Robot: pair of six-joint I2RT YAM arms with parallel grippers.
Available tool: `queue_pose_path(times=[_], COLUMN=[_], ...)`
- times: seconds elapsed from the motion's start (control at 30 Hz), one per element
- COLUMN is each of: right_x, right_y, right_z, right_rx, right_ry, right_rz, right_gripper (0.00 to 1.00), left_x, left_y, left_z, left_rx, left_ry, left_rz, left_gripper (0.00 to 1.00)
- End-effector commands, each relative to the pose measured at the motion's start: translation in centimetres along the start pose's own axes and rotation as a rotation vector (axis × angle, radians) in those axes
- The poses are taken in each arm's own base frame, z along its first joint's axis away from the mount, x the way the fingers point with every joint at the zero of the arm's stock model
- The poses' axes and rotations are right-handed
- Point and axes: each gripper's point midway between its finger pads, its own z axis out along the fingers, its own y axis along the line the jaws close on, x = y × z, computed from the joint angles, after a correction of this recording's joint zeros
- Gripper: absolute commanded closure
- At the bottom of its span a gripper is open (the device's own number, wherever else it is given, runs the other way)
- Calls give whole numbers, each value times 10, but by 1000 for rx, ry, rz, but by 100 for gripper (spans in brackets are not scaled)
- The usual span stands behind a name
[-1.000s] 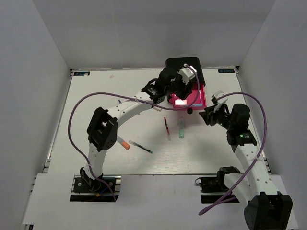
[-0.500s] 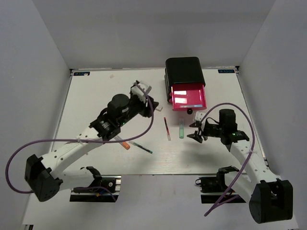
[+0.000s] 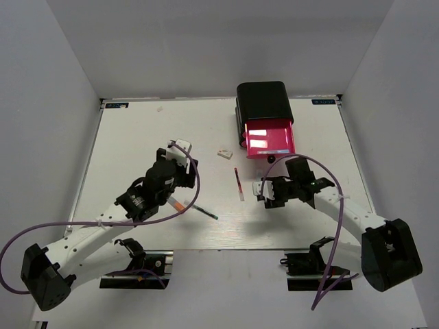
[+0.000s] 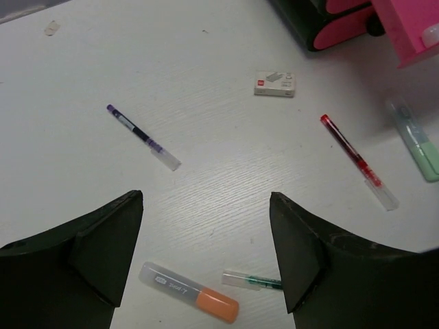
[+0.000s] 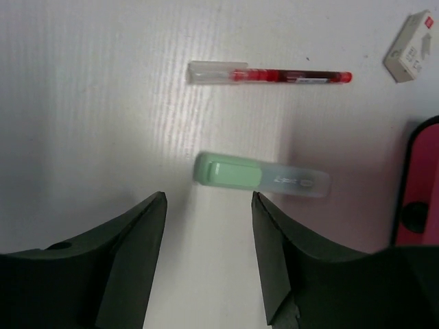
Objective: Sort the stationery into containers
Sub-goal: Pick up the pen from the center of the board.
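Overhead view of a white table with two robot arms. The right claw [image 3: 264, 193] hangs directly over the pale green marker [image 5: 260, 179], hiding most of it from above. In the right wrist view its fingers are spread wide and hold nothing. The marker lies on the table just beyond the fingertips, touching neither. Its long axis runs near to far in the scene, and that is the same line along which the two fingers stand. The fingers would therefore close along its length, not across it, so a turn of the wrist seems needed before a grasp.

The right arm is much the nearer to the marker. The left claw [image 4: 206, 205] is also wide open and empty, over the left half of the table above the orange-capped pen [image 4: 188, 291]. The red pen [image 3: 238, 184] lies just left of the marker, parallel to it. The open pink drawer [image 3: 269, 140] sits just beyond, at the far side.

Half a second ago the right claw was to the right of the marker, and it has since slid left over it. The left arm has pulled back toward the near edge.
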Motion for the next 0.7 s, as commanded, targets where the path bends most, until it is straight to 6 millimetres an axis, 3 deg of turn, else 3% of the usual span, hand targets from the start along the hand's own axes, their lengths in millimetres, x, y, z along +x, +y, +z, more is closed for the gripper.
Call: queue_pose_path(times=[0.0,0.13,0.17,0.27,0.33,0.67], right_x=[-2,17,30,37,30,27], right_y=[-32,-33,-31,-35,-44,-55], right_z=[-4,-3,-2,2,4,23], right_rx=[43,9,-14,-49,-31,-2], right_ry=[60,163,221,264,261,281], right_rz=[-117,-242,-261,-372,-400,-494], right_gripper=[42,53,55,56,56,41], left_x=[-9,3,-1,-9,-11,-5], left_y=[19,30,29,35,38,36], left_z=[-9,-18,-21,-31,-34,-31], left_rx=[-83,-119,-105,-116,-124,-116], left_ry=[-12,6,-11,-65,-83,-56], left_rz=[18,40,31,3,-6,17], left_gripper=[16,15,15,15,15,15])
